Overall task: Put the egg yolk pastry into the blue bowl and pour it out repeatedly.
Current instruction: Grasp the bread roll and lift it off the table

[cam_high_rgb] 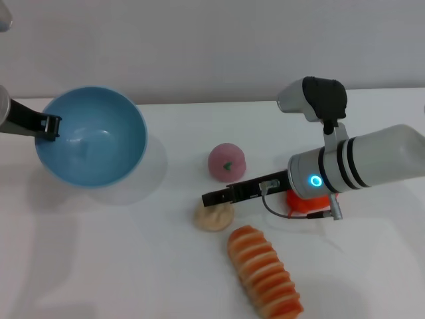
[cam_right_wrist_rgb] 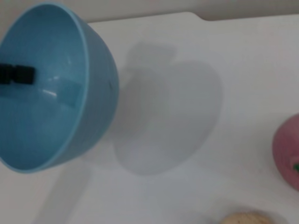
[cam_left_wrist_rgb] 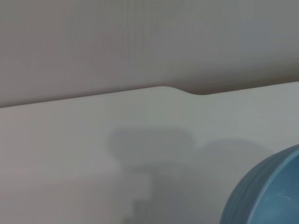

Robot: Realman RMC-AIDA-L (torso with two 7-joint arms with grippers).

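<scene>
The blue bowl [cam_high_rgb: 91, 136] is empty, tilted, its rim clamped by the left gripper [cam_high_rgb: 49, 127]. The egg yolk pastry [cam_high_rgb: 214, 216] lies on the table [cam_high_rgb: 133, 266] just below the right gripper [cam_high_rgb: 211, 198], whose opening I cannot tell; pickup remains.

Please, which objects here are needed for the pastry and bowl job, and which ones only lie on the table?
Belong to the job:
- egg yolk pastry, on the table by the right pincer
- blue bowl, tilted, its rim held by the left pincer

Just lying about:
- pink ball
- striped roll
- red item, mostly hidden behind the right arm
</scene>
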